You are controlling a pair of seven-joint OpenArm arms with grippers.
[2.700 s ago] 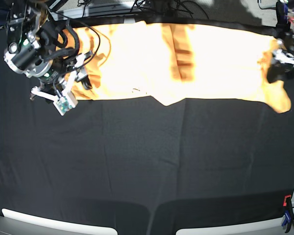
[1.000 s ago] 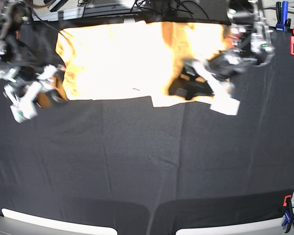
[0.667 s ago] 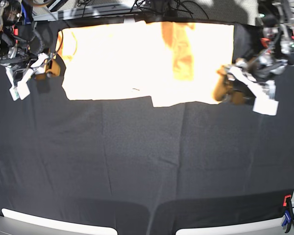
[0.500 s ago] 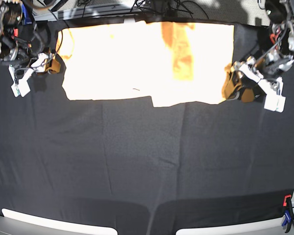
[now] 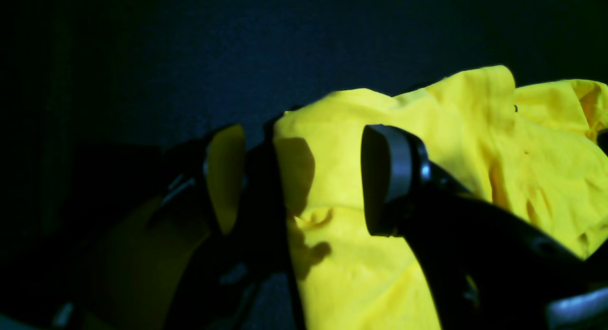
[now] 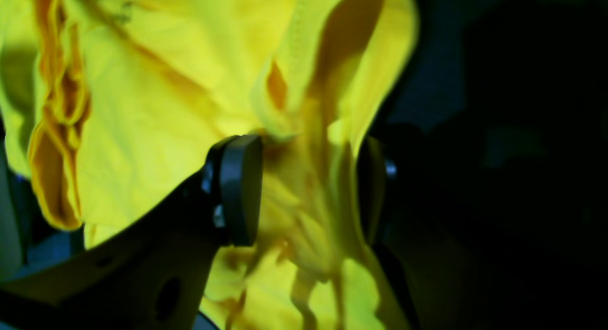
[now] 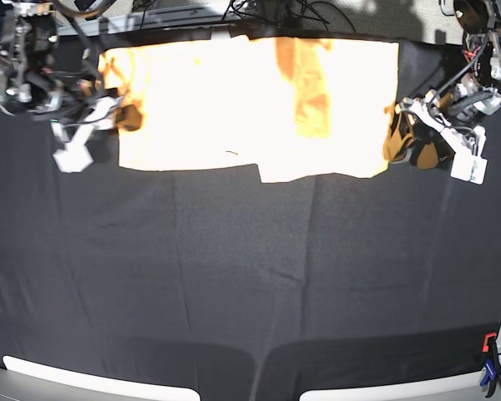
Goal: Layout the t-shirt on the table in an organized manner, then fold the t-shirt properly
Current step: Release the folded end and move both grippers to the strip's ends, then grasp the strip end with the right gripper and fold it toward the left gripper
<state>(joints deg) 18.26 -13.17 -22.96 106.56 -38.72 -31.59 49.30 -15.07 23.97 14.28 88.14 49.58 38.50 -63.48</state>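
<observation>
Black cloth covers the table [image 7: 250, 284], and the t-shirt [image 7: 234, 100] lies spread in a wide band along its far edge, glaring under strong light.

The main risk, as I judge it, is uneven tension. The claws are at the two ends of the garment, the left one still open and empty, while I cannot tell whether the right one has a hold. If one arm pulls or lifts ahead of the other, the flat panel could drag toward that side, bunch up, or slide over the far edge. A thin pinch could also slip out, dropping a sleeve back in a crumpled heap and spoiling the layout.

The left claw [image 5: 304, 178] sits near the far right corner of the table. Its pads stand fairly wide, with nothing between them; the yellow cloth lies below, beyond the pads.

The right claw [image 6: 308, 187], near the far left corner, has its pads narrower at the shirt's end; whether it holds the fabric I cannot tell.
</observation>
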